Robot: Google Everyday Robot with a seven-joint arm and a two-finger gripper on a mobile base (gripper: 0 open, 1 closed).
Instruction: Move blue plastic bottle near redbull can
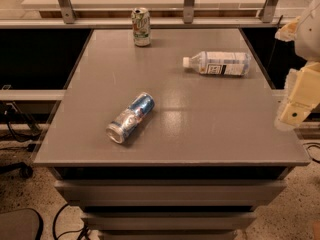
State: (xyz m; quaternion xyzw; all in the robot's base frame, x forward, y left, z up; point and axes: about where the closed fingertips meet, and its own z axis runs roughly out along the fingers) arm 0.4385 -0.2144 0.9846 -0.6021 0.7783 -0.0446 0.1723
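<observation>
**Blue plastic bottle point(217, 63) not yet taken up; gripper point(295, 109) held off to the side**

In the camera view, the blue plastic bottle is seen lying on its side on the far right part of the grey table point(200, 134), its white cap pointed left toward the middle. The redbull can point(131, 117) is also laid on its side, nearer the front left and well apart from the bottle, so the move is judged not yet begun. A green-and-white can point(141, 27) is stood upright at the back edge, away from both. The gripper is held beyond the table's right edge, off the surface and touching neither can nor bottle. It is spread fully open. It is probably kept there so that the tabletop is left unobstructed. Since both task things lie on their sides, rolling is to be expected if either is nudged.
</observation>
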